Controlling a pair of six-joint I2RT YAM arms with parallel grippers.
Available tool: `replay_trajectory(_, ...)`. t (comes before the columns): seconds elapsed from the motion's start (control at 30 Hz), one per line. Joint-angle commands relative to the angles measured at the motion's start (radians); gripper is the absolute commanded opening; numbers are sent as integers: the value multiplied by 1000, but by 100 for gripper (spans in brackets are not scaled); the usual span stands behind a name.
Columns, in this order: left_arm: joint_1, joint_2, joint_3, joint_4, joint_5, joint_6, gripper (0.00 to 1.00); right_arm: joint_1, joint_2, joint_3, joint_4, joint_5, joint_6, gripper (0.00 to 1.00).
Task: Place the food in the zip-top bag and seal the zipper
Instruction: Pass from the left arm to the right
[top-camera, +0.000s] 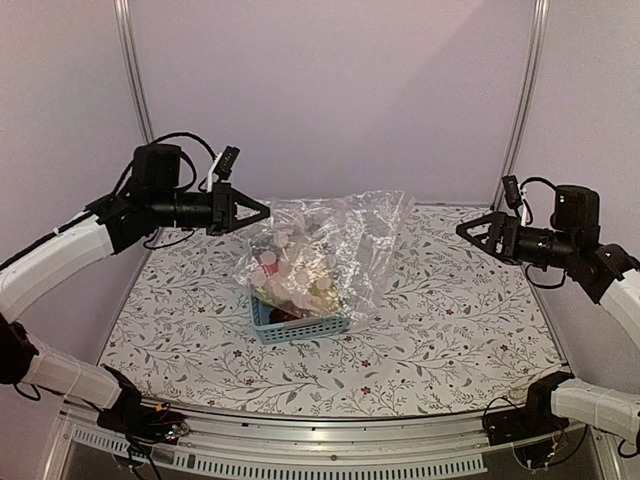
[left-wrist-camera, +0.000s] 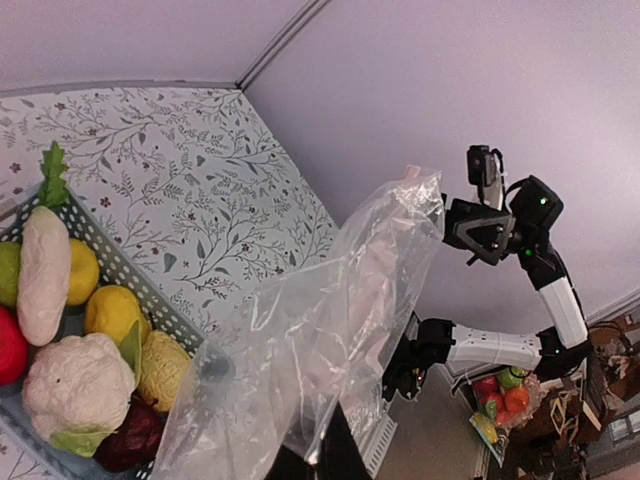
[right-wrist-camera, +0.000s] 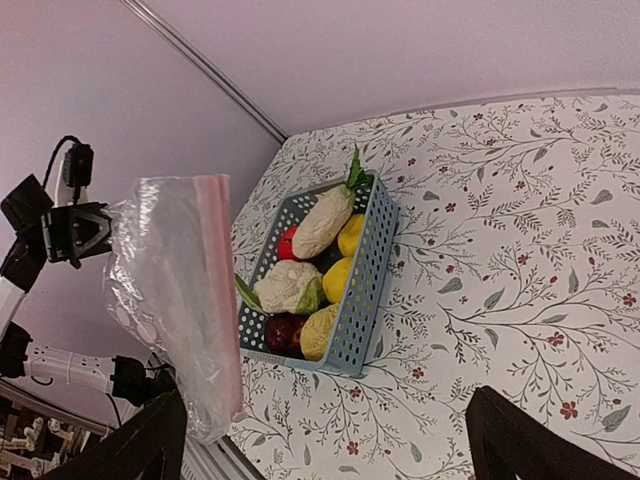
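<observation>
The zip-top bag hangs in the air, crinkled and transparent, above and in front of the basket. My left gripper is shut on its upper left corner; in the left wrist view the bag hangs across the middle and lower part of the frame. A pinkish zipper strip runs down the bag's edge. The food lies in the basket: cauliflower, lemons, white radish, tomato, a dark purple piece. My right gripper hovers open to the bag's right, apart from it.
The light-blue perforated basket stands on the floral table at the middle, partly behind the hanging bag. Metal frame posts rise at the back corners. Another bag of toy food lies on the floor beyond the table.
</observation>
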Motion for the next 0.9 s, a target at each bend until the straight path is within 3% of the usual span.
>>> replay_trajectory(0.0, -11, 110, -173, 103, -15, -51, 0, 30, -9, -78, 77, -24, 71, 98)
replay_trajectory(0.37, 35, 168, -341, 55, -147, -21, 0, 151, 66, -149, 121, 41, 98, 95)
replay_trajectory(0.87, 192, 102, -433, 1, -207, 20, 0, 376, 368, -174, 456, 160, 274, 88)
